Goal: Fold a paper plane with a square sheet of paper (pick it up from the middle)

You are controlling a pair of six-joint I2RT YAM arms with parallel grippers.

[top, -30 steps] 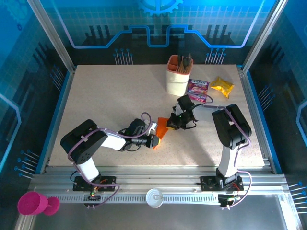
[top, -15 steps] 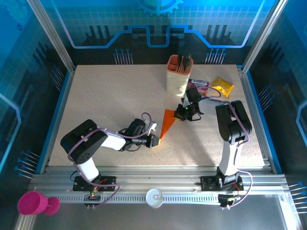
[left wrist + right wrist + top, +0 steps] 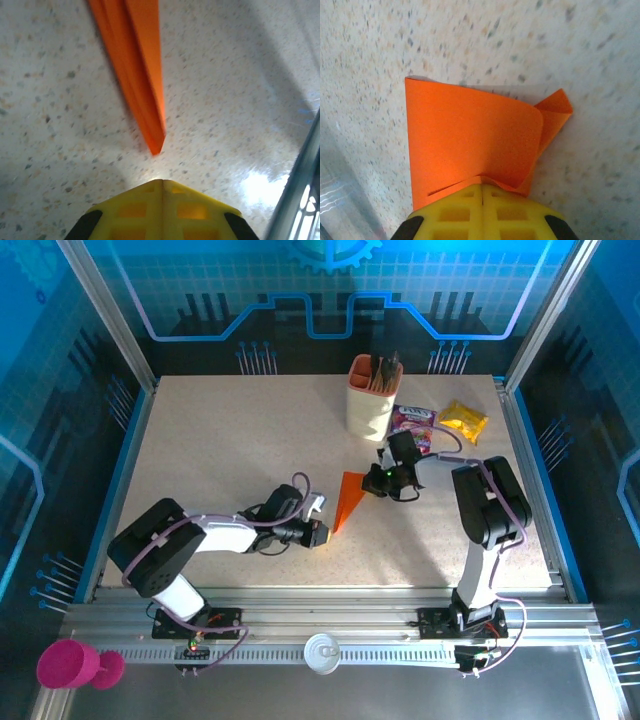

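Observation:
The square sheet of paper is folded into a narrow, pointed orange paper plane lying on the speckled table. Its wide end points away from the arms and its tip points toward them. My right gripper is shut on the wide end. In the right wrist view the yellow fingertips pinch curled layers of the paper plane. My left gripper is shut and empty. In the left wrist view it sits just short of the plane's tip, with a small gap between them.
At the back stands a peach cup holding dark utensils. A purple snack packet and a yellow packet lie to its right. A metal rail borders the table. A pink cup sits off the table at the near left.
My right gripper has drawn the paper's wide end back and to the right, so the bunched paper now lies stretched out as a long dart. The left gripper stayed shut by the tip and its height barely changed.

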